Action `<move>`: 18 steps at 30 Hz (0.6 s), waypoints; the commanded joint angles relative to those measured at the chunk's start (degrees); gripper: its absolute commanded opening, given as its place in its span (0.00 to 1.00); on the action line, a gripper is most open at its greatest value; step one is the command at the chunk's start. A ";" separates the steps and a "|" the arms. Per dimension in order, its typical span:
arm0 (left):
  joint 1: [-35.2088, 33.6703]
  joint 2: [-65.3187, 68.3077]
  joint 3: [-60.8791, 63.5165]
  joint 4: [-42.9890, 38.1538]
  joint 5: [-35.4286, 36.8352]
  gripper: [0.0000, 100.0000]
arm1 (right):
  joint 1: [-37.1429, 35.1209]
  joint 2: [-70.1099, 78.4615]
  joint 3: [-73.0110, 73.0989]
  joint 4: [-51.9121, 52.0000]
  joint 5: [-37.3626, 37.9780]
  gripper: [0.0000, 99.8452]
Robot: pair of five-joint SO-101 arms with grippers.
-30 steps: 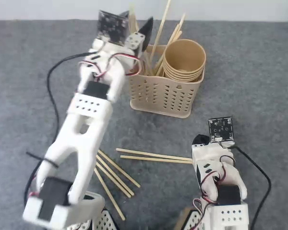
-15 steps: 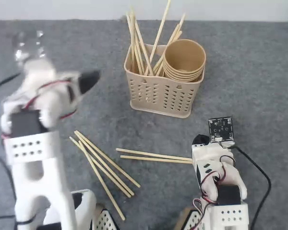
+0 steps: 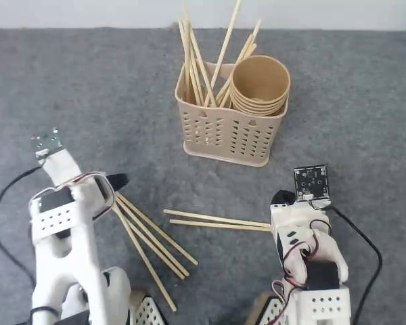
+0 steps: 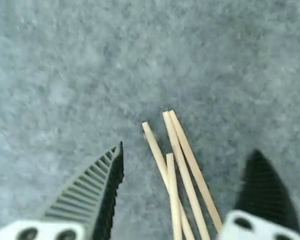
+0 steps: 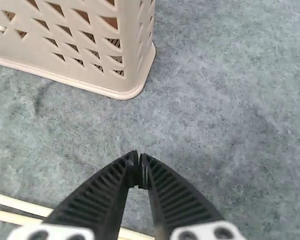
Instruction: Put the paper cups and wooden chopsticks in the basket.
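Left tool (image 4: 187, 150) is spread wide, low over the bench (image 3: 358, 122), its jaws on either side of the ends of four loose chopsticks (image 4: 176, 145); none is gripped. These four lie in a loose fan on the bench. Right tool (image 5: 139, 156) is pressed together and holds nothing, its tip over bare bench between the basket (image 3: 233, 132) and two more chopsticks (image 3: 216, 218). Those two lie side by side, flat, near the right tool. The basket stands upright, well apart from the left tool. Inside it, on one side, is a nested stack of paper cups (image 3: 259, 84), count unclear. Beside the stack, standing chopsticks (image 3: 201, 64) lean at angles, several, exact count unclear. Six chopsticks lie outside the basket.
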 commanded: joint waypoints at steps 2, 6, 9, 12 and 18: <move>3.08 -2.02 0.48 -1.05 2.46 0.19 | -0.57 -0.75 1.14 0.75 0.70 0.01; 4.48 -1.93 0.48 -1.05 3.87 0.12 | -0.57 -0.75 1.14 0.75 0.70 0.01; 4.48 -0.79 0.31 -1.05 4.84 0.11 | -0.57 -0.75 1.14 0.84 0.70 0.01; 4.57 4.04 -0.40 -2.29 4.84 0.12 | -0.57 -0.75 1.14 0.84 0.70 0.01; 4.57 17.49 -6.37 -3.69 5.45 0.24 | -0.57 -0.75 1.14 0.84 0.79 0.01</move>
